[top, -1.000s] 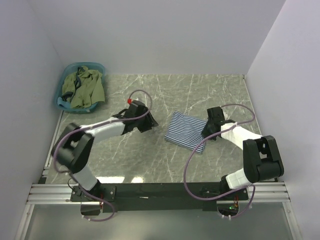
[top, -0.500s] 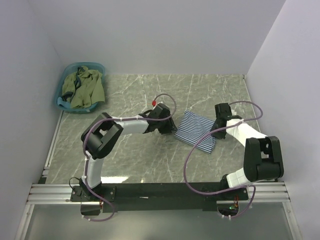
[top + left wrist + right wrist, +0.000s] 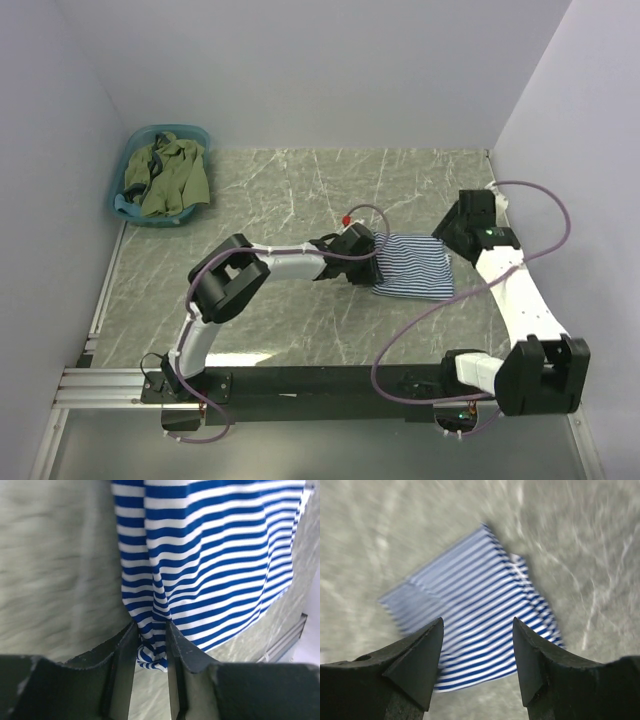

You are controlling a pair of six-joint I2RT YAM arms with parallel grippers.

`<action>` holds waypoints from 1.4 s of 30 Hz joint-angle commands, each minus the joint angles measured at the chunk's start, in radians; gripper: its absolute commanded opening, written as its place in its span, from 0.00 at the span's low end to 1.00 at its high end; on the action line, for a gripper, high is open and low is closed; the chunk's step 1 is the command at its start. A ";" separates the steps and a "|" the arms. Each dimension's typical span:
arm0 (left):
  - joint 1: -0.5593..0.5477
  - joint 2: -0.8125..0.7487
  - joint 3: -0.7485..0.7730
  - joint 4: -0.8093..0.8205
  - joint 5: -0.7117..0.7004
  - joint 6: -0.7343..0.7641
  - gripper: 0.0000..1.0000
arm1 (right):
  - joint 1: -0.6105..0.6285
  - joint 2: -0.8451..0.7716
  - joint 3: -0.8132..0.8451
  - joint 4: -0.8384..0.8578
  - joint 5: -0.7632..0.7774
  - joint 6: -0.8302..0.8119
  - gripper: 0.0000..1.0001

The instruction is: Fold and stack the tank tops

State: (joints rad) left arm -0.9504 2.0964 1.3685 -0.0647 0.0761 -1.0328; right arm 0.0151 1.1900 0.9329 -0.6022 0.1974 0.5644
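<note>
The navy-and-white striped tank top (image 3: 418, 266) lies folded on the marble table, right of centre. My left gripper (image 3: 366, 254) is at its left edge; in the left wrist view my left gripper (image 3: 151, 630) is shut on a bunched fold of the striped tank top (image 3: 210, 545). My right gripper (image 3: 453, 232) hovers by the cloth's far right corner; in the right wrist view my right gripper (image 3: 477, 630) stands open and empty above the striped tank top (image 3: 475, 605). The olive green tank top (image 3: 172, 178) lies crumpled in the basin, with a bit of teal-blue cloth (image 3: 127, 206) under it.
The translucent teal basin (image 3: 165, 131) stands at the far left corner of the table against the wall. White walls close the table in at the back and on both sides. A metal rail (image 3: 320, 385) carries the arm bases along the near edge.
The striped tank top has slid to the right. My left gripper followed it rightward and closed on its left edge. My right gripper opened, let go of the cloth and rose back to the right.
</note>
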 commanded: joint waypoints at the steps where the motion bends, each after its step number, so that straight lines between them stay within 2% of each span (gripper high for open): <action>1: -0.024 0.074 0.110 -0.035 0.039 0.027 0.34 | -0.003 -0.064 0.066 -0.030 0.017 0.023 0.64; 11: -0.050 0.257 0.354 -0.083 0.100 0.034 0.33 | -0.003 -0.141 0.066 -0.015 0.013 0.035 0.64; 22: -0.047 0.465 0.645 -0.061 0.201 0.048 0.34 | -0.006 -0.182 0.020 0.009 -0.006 0.051 0.64; 27: -0.042 0.507 0.707 -0.034 0.243 0.047 0.36 | -0.006 -0.202 0.017 0.005 0.005 0.051 0.64; 35: -0.018 0.562 0.771 0.049 0.340 0.031 0.45 | -0.007 -0.201 0.027 0.005 0.011 0.049 0.64; 38: -0.010 0.507 0.698 0.123 0.369 0.030 0.49 | -0.007 -0.207 0.032 0.007 0.007 0.046 0.64; 42: 0.012 0.352 0.496 0.221 0.375 0.040 0.55 | -0.007 -0.199 0.046 0.004 -0.007 0.045 0.66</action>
State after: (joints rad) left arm -0.9577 2.5664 1.9751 0.1028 0.4335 -1.0157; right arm 0.0139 1.0111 0.9474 -0.6144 0.1898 0.6086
